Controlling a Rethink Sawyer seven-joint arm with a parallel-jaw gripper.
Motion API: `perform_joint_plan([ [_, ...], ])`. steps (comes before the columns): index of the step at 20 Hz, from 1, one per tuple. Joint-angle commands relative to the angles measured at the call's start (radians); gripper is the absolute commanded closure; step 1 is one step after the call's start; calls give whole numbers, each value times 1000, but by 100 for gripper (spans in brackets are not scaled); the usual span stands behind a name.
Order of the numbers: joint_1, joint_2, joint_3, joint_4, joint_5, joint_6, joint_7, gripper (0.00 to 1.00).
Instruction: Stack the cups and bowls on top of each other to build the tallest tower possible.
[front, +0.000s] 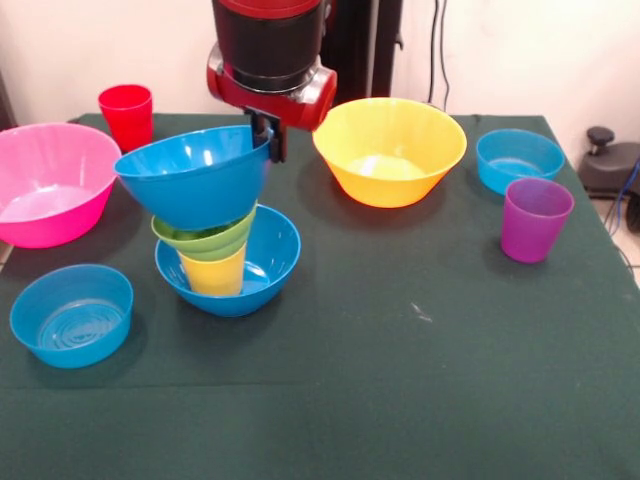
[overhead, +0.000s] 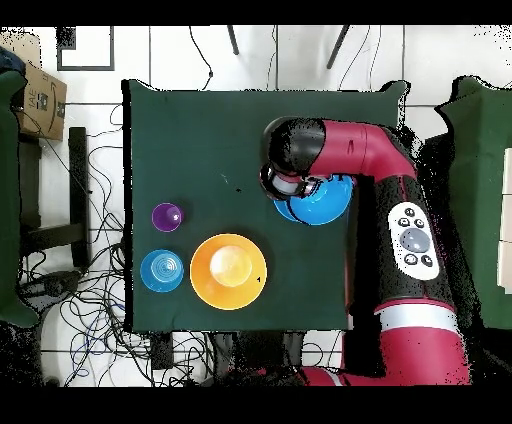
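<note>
Tower of four pieces on the green worktop (front: 420, 400), with the gripper (front: 268, 140) at its top bowl.

Counted in the front view: three cups, seven bowls; the tower (front: 218, 235) stands left of centre, a deep blue base bowl (front: 270, 262) holding a yellow cup (front: 214, 273), a lime green bowl (front: 205, 238) on that, and a glossy deep blue top bowl (front: 195, 177) tilted down to the left; the dark fingers (front: 264, 132) pinch that top bowl's right rim; loose around it lie a pink bowl (front: 50, 180), a yellow-orange bowl (front: 390, 150), two light-blue bowls (front: 72, 314) (front: 519, 159), a red cup (front: 127, 115) and a translucent purple cup (front: 535, 218); overhead, the arm (overhead: 400, 200) covers part of the tower.
</note>
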Motion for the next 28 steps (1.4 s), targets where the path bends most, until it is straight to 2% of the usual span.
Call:
perform_joint_plan([
  [1,48,-27,45,26,18,0,-9,100],
  [14,59,-24,25,18,27,18,-18,100],
  [20,42,-57,21,32,29,46,-49,100],
  [28,14,-37,20,19,8,37,-86,100],
])
